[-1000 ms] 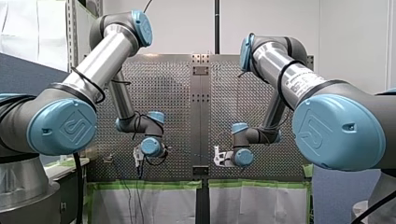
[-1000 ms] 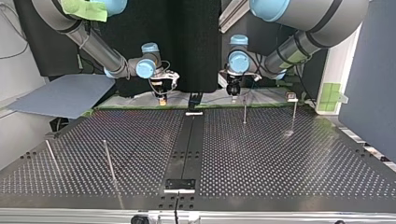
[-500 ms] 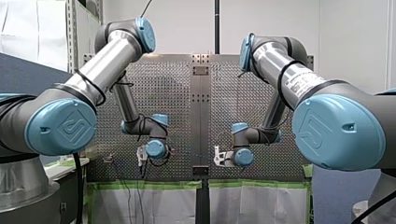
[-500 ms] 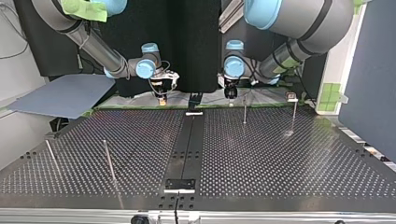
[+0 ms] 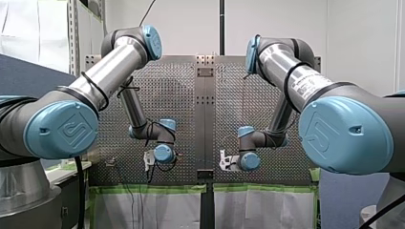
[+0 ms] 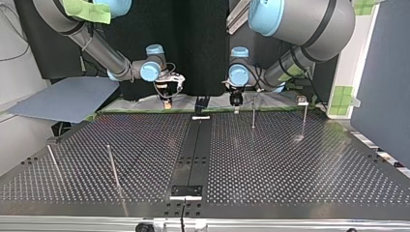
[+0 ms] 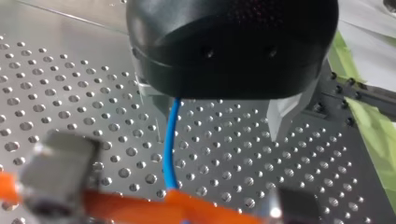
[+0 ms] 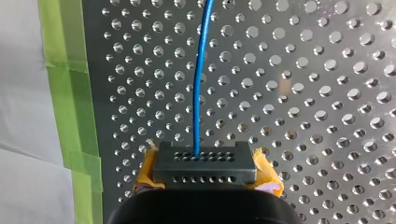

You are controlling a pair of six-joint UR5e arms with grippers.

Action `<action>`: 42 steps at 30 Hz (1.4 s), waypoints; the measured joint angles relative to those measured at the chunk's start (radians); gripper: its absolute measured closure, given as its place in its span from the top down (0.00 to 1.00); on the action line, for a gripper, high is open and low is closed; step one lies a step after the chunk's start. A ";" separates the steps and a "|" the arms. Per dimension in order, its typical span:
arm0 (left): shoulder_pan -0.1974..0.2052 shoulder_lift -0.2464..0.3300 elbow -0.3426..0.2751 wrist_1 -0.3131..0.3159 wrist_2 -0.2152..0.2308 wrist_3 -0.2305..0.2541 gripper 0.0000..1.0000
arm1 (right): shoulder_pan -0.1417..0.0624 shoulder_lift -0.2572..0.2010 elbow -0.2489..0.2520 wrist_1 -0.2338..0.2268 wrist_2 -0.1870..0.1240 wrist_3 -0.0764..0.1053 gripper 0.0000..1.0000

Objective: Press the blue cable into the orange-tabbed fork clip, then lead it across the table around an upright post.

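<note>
nearest in the top view, two thin upright posts (image 6: 113, 166) stand bare on the perforated table (image 6: 270, 159), with a further pair (image 6: 253, 115) toward that view's right. any of them could serve for the later routing, which looks not yet begun. at the far edge both arms work low and close together. my right gripper (image 8: 204, 163), yellow pads (image 8: 266, 177) showing at either side of its tip, is closed on the blue cable (image 8: 200, 84). the cable runs straight away from it over the holes, beside a strip of green tape (image 8: 70, 93) — likely an anchor that keeps the line taut. my left gripper (image 7: 217, 126) has its metal fingers (image 7: 280, 119) spread wide, and the cable drops just beside one of them down to the orange tab (image 7: 196, 205) of the fork clip (image 7: 60, 172). straddling it this way would suit pressing the cable down. the clip is blurred and cut off, so whether the cable sits in its slot cannot be told — and in the top and front views the cable barely shows.
</note>
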 joint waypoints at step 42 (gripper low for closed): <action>-0.010 0.112 0.003 0.015 0.014 0.027 0.00 | 0.000 -0.079 -0.005 0.045 -0.023 -0.008 0.00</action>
